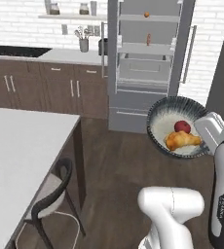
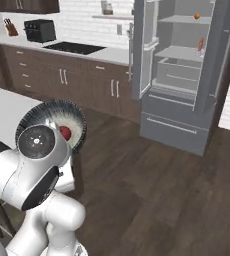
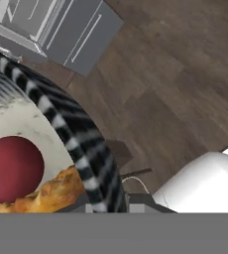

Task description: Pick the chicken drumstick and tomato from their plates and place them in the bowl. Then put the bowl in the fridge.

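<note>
I have the bowl [image 1: 158, 127] up in the air over the dark wood floor [image 1: 119, 165], carried at the end of the arm, tilted so its pale inside faces the left base camera. The tomato [image 1: 182, 126] and the chicken drumstick [image 1: 182, 140] both lie inside it, the tomato just above the drumstick and touching it. The gripper [image 1: 207, 130] sits at the bowl's right rim in that view; the fingers are hidden behind the hand and the rim, so I cannot tell whether they are spread or pinching the wall.

From the right base camera the bowl [image 2: 72, 117] shows behind the arm's wrist joint, with the tomato [image 2: 65, 132] peeking out beside it.

The hand camera looks along the striped rim of the bowl [image 3: 71, 131], with the tomato [image 3: 13, 168] and the drumstick [image 3: 51, 193] side by side at the lower left.

The fridge [image 1: 148, 63] stands ahead with its doors open, grey shelves and drawers exposed; a small orange item rests on an upper shelf and another on the shelf below. The bowl is well apart from it, not yet inside. To my left is the white island counter [image 1: 16, 160] with a dark chair [image 1: 50, 199] tucked beside it
</note>
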Controlling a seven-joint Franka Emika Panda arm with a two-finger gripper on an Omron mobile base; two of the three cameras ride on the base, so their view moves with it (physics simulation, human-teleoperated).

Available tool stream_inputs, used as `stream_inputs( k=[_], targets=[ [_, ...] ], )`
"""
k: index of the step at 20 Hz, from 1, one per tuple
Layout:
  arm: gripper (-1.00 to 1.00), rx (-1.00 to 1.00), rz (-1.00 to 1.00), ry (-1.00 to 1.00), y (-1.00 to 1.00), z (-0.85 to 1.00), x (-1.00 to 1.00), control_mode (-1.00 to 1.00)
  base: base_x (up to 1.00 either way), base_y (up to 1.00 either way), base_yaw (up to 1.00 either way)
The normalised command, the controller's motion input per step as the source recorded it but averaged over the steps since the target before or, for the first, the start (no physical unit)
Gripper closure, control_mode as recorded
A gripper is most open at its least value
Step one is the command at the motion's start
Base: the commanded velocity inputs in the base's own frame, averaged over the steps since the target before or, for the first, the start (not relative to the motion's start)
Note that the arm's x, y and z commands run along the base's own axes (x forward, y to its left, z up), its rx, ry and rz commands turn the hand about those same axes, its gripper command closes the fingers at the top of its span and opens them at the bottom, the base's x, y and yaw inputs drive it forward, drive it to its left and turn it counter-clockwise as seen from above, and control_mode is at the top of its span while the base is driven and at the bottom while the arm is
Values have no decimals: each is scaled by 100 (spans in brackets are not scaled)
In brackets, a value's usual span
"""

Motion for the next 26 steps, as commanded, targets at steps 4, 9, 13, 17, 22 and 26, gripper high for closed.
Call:
stream_inputs(
  k=[4, 9, 13, 17, 22, 26],
  targets=[
    [100, 0, 0, 0, 0, 0, 0, 100, 100, -7, -26],
    [100, 0, 0, 0, 0, 0, 0, 100, 100, 4, -22],
    [100, 0, 0, 0, 0, 0, 0, 100, 100, 9, -24],
    [100, 0, 0, 0, 0, 0, 0, 100, 100, 14, -21],
    [100, 0, 0, 0, 0, 0, 0, 100, 100, 27, -21],
    [100, 0, 0, 0, 0, 0, 0, 100, 100, 54, -24]
  ],
)
